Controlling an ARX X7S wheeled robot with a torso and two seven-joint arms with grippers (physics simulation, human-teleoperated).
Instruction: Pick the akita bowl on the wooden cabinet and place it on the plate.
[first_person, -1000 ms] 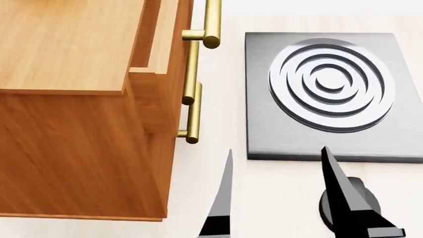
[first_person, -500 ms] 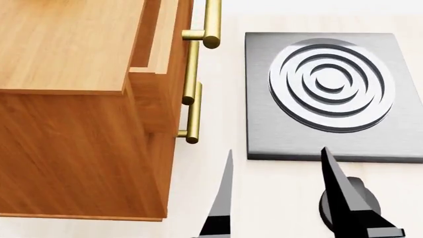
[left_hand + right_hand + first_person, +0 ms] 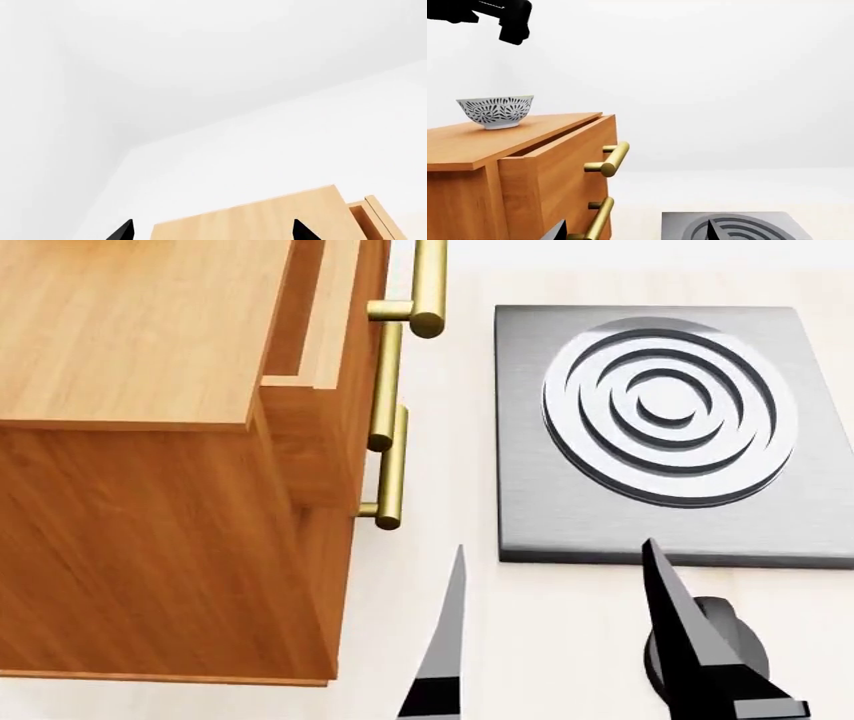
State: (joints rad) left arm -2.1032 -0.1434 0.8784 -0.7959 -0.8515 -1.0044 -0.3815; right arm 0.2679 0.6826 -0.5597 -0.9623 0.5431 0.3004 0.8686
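The akita bowl (image 3: 495, 111), white with a dark blue leaf pattern, stands upright on top of the wooden cabinet (image 3: 507, 165), toward its far end. A dark part of my left arm (image 3: 500, 15) hangs above the bowl. My left gripper (image 3: 212, 227) is open, and only the cabinet top (image 3: 267, 215) shows between its tips, with no bowl in that view. My right gripper (image 3: 554, 545) is open and empty, low in front of the cabinet (image 3: 134, 440), between its brass handles and the grey slab. The plate is out of view.
A grey square slab with raised concentric rings (image 3: 661, 420) lies flat to the right of the cabinet. Brass bar handles (image 3: 400, 390) stick out from the cabinet's front, close to my right gripper (image 3: 636, 225). The top drawer (image 3: 554, 150) stands slightly open.
In the head view my right gripper's fingers have crept slightly down and to the left. The cabinet and slab have not moved.
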